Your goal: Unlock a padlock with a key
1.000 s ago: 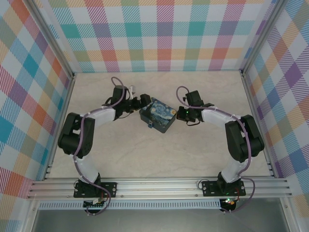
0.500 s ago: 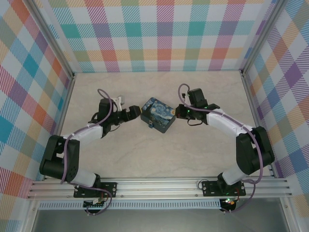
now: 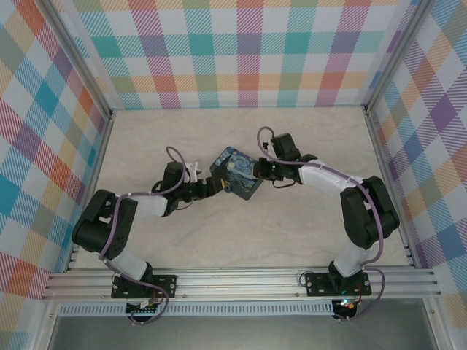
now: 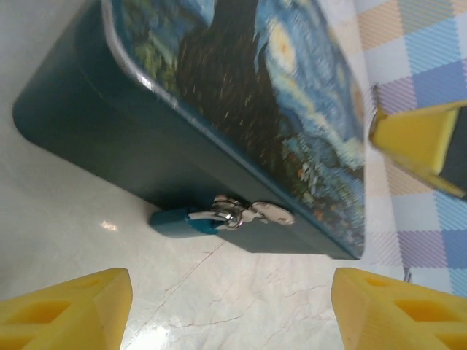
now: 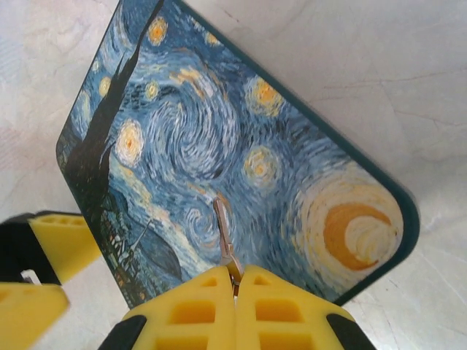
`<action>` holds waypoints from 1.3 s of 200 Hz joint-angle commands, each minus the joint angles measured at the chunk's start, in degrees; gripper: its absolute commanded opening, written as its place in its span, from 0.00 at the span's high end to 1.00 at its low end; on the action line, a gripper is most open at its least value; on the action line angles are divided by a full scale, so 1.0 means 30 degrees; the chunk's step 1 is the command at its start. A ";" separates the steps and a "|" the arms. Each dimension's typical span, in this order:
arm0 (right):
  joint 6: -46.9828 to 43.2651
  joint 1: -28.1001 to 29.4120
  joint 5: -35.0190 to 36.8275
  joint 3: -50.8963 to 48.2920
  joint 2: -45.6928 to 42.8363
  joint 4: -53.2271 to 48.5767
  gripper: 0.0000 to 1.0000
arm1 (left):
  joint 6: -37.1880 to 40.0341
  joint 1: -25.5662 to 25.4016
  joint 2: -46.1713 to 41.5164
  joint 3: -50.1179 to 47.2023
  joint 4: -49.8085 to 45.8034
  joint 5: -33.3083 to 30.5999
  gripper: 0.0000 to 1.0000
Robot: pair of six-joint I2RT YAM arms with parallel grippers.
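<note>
the tin (image 3: 238, 173) stood in the middle of the desk (image 3: 241, 240), hemmed in by both tools. the left tool (image 3: 210, 187), fingers spread wide, faced its side wall, with bare desk open up to the padlock (image 4: 184, 222) lying against that wall. the right tool (image 5: 235, 281), pinching the key (image 5: 224, 233), hung over the lid. wide bare desk lay nearer and beyond.

The padlock (image 4: 182, 221) lies on the table (image 4: 66, 233), hooked to the tin's (image 4: 146, 124) side wall; its shackle is closed. The left gripper's (image 4: 230, 310) fingers stand wide apart.
</note>
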 commanded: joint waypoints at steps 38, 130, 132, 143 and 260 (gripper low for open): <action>0.0085 0.0090 0.0331 0.0386 0.0436 -0.0118 1.00 | 0.5289 -0.2148 -0.1222 -0.0062 -0.1653 -0.6190 0.23; -0.0179 0.0090 0.0397 0.0051 -0.0527 -0.0011 1.00 | 0.7847 -0.3223 0.0085 0.0896 -0.2459 -0.7610 0.27; -0.0179 0.0090 0.0415 0.0024 -0.0600 0.0002 1.00 | 0.7888 -0.3259 0.0124 0.0923 -0.2477 -0.7656 0.27; -0.0224 0.0090 0.0593 -0.0146 -0.0987 -0.0014 1.00 | 0.7966 -0.3428 0.0266 0.1063 -0.2503 -0.7819 0.27; -0.1141 0.0080 0.2301 -0.1841 -0.4192 -0.1072 0.99 | 0.9676 -0.4546 0.2728 0.2720 -0.2375 -0.9819 0.33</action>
